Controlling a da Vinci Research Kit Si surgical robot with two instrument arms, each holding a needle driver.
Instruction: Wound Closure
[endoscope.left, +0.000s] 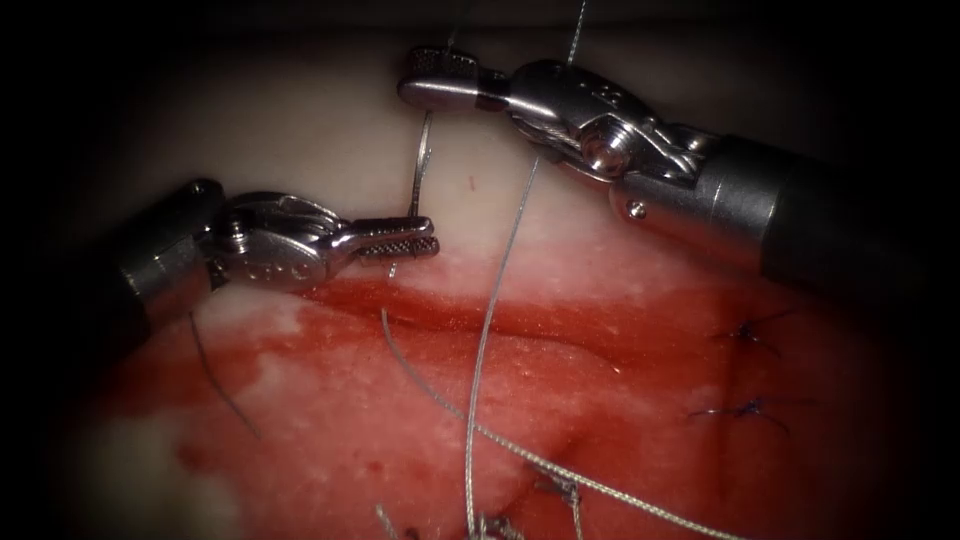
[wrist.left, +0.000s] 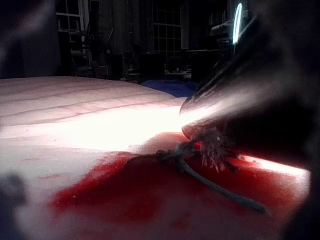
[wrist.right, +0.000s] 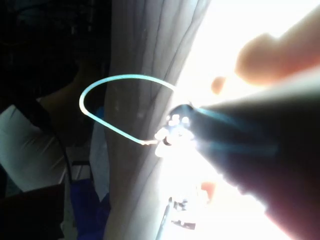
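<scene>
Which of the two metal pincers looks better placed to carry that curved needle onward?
Probably the right one: the left tool's jaws are slightly open at the needle, low on its curve, the right tool grips its upper end, above the tissue. The left sits nearer the cut.

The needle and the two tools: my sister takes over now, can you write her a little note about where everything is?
Left tool: jaws slightly open at the needle, near its lower end.
Right tool: jaws shut on the needle's upper end.
The needle hangs between both tools, above the tissue, not in it.
Thread trails down across the cut and the red fluid.
Done: two stitches tied on the right.
Left: the rest of the cut lies open.
</scene>
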